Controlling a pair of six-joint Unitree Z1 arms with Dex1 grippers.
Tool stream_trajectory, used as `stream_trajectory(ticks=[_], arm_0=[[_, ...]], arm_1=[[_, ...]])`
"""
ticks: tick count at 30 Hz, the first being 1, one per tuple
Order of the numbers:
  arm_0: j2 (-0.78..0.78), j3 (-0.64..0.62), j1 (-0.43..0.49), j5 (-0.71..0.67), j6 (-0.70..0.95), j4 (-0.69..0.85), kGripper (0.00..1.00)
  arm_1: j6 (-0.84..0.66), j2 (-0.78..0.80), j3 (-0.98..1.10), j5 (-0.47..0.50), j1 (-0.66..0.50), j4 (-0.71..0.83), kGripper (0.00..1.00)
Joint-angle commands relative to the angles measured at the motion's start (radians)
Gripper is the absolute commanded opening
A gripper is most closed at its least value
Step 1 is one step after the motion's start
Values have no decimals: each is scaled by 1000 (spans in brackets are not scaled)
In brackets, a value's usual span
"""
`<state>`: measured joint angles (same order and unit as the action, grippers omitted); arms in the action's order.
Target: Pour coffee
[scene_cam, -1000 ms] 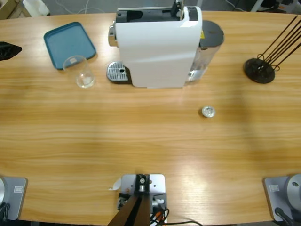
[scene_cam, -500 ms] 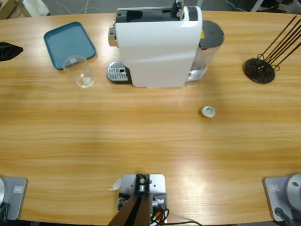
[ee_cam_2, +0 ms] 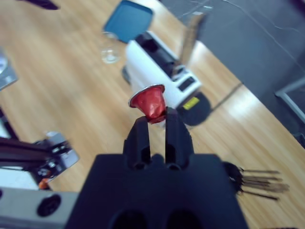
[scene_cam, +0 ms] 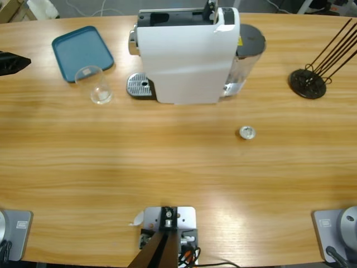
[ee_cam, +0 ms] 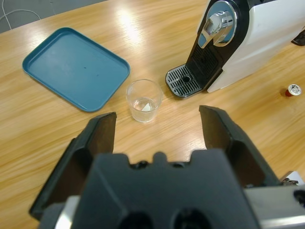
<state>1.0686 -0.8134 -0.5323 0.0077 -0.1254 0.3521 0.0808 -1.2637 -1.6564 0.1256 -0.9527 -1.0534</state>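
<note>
No coffee had been poured yet: the glass (ee_cam: 144,100) stood empty beside the drip tray (ee_cam: 181,80) of the coffee machine (scene_cam: 187,53), left gripper (ee_cam: 157,126) spread wide facing it, right gripper (ee_cam_2: 155,126) clamped on a red capsule (ee_cam_2: 149,102), not loaded yet.

Glass (scene_cam: 98,85) between tray (scene_cam: 82,52), machine (scene_cam: 189,53)

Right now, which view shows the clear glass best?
The left wrist view: the clear glass stands centred and near, between blue tray and coffee machine, apparently empty. The high view shows it smaller from above; the right wrist view, only tiny and distant.
</note>
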Motion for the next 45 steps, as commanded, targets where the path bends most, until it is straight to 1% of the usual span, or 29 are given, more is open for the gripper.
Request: stream_trajectory(ticks=[1, 8, 12, 15, 25, 34, 45], arm_0=[[34, 13, -18, -17, 1, -5, 744], [41, 11, -18, -17, 4, -6, 744], [42, 13, -18, -17, 5, -7, 743], [43, 11, -18, -17, 6, -7, 743], [63, 10, -19, -30, 7, -16, 744], [63, 10, -20, -30, 7, -17, 743], [65, 10, -19, -31, 8, -18, 745]], arm_1=[[55, -244, -77, -120, -87, 82, 0], [169, -411, -102, -199, -87, 225, 0], [221, -471, -105, -236, -79, 268, 0], [235, -509, -106, -255, -49, 281, 0], [289, -574, -150, -277, 101, 305, 0], [306, -642, -188, -304, 143, 305, 0], [314, -654, -168, -304, 194, 325, 0]])
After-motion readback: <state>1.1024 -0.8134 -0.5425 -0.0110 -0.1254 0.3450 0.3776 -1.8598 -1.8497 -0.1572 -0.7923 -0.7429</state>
